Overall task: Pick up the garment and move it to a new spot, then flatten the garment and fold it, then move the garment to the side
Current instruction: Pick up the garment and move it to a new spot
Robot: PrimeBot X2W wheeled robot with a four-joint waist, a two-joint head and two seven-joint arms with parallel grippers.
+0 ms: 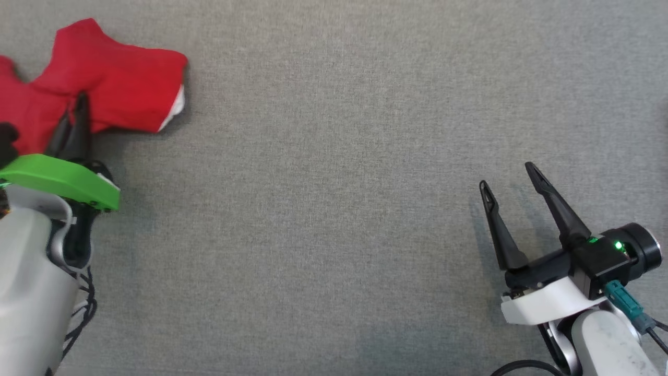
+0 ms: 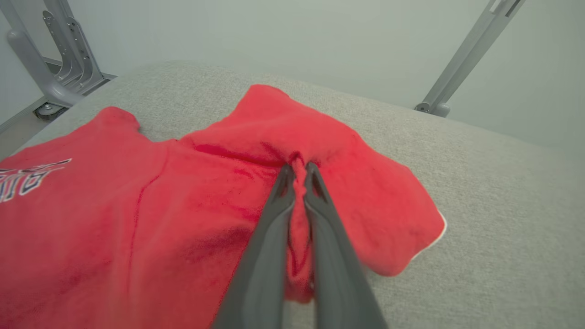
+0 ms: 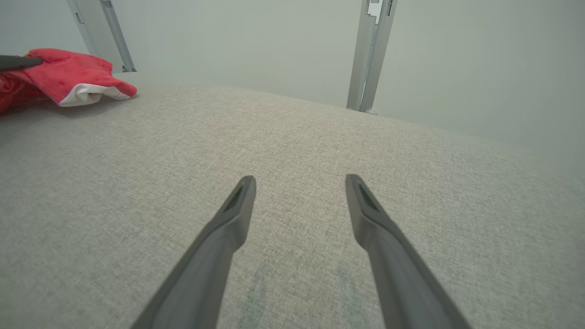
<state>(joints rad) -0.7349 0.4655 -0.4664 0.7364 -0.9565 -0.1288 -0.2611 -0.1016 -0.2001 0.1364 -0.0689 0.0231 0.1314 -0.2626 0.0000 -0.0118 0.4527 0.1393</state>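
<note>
1. Fingers [image 2: 269, 237] of the left gripper [image 2: 299, 173] are closed together and pinch a raised ridge of the red fleece garment [image 2: 137, 205] between their tips.
2. The garment lies spread on the grey fabric-covered tabletop [image 1: 339, 183], at its far left corner. Part of the garment runs past the left border of the head view.
3. Around the pinch point the cloth puckers into short creases. The pinch sits in the garment's right-hand portion, back from its hem.
4. A white lining [image 3: 89, 93] shows along the garment's right-hand hem. A white-and-dark printed logo [image 2: 27, 178] shows on its left portion in the left wrist view.
5. Fingers of the right gripper [image 1: 506, 176] are spread wide apart and hold nothing. Bare tabletop shows between them.
6. The right gripper is over the near right area of the tabletop, well apart from the garment.
7. A bright green plastic bracket [image 1: 62, 180] sits on the left wrist, behind the fingers.
</note>
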